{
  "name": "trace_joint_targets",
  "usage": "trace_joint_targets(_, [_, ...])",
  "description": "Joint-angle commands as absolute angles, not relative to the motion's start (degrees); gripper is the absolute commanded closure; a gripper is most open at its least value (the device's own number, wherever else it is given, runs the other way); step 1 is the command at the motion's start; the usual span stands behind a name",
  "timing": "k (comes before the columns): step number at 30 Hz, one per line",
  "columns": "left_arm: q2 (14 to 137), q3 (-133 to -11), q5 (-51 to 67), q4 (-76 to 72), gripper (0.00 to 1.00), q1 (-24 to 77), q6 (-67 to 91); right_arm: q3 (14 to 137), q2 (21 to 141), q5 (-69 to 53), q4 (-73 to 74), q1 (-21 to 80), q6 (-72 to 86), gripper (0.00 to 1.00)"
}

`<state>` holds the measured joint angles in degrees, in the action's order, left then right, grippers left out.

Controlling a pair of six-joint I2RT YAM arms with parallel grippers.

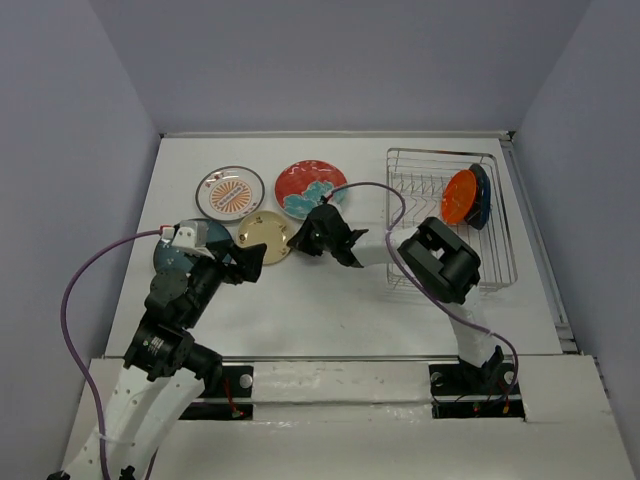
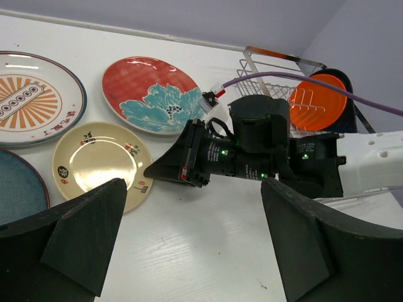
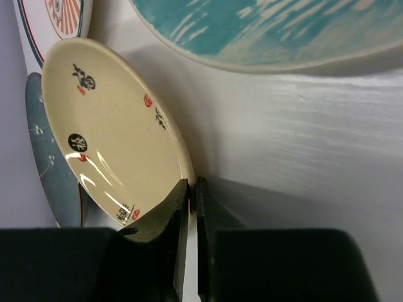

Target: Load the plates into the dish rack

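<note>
The sunburst plate (image 1: 230, 192) is white with orange rays and a dark rim line. The red plate (image 1: 311, 189) bears teal flowers. The cream-yellow plate (image 1: 264, 237) carries small black and red marks. The teal plate (image 2: 16, 189) is dark with faint pale marks. In the silver wire rack (image 1: 437, 152) stand 2 plates: a plain orange plate (image 1: 459, 196) and a dark blue plate (image 1: 484, 195). The table (image 1: 330, 310) is white and the cable (image 2: 271, 75) is purple.

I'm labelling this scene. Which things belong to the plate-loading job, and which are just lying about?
Job: sunburst plate, red plate, cream plate, teal plate, orange plate, blue plate, rack.
Not the job: purple cable.
</note>
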<state>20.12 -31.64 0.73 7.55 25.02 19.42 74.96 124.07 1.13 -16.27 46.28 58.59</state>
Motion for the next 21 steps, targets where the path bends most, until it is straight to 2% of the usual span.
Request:
trace_joint_targets(1, [19.60, -33.31, 2.02, 4.48, 0.01, 24.87, 19.16, 70.41, 119.10, 8.68, -16.26, 49.39, 56.52, 0.91])
trace_joint_targets(7, [18.72, -33.22, 2.46, 4.40, 0.01, 24.87, 19.07, 65.05, 106.48, 15.81, -11.26, 52.12, 48.52, 0.93])
trace_joint_targets(13, [17.84, -33.22, 2.99, 4.22, 0.01, 25.05, 18.98, 62.49, 91.69, 35.02, -0.45, 52.12, 35.53, 0.93])
trace_joint_targets(17, [17.14, -33.22, 3.16, 4.22, 0.01, 25.40, 18.90, 64.33, 82.03, 43.21, 5.79, 47.56, 25.86, 0.93])
trace_joint_targets(21, [16.26, -33.13, 2.99, 4.31, 0.01, 26.01, 18.81, 68.90, 79.37, 55.26, 10.19, 40.09, 9.88, 0.93])
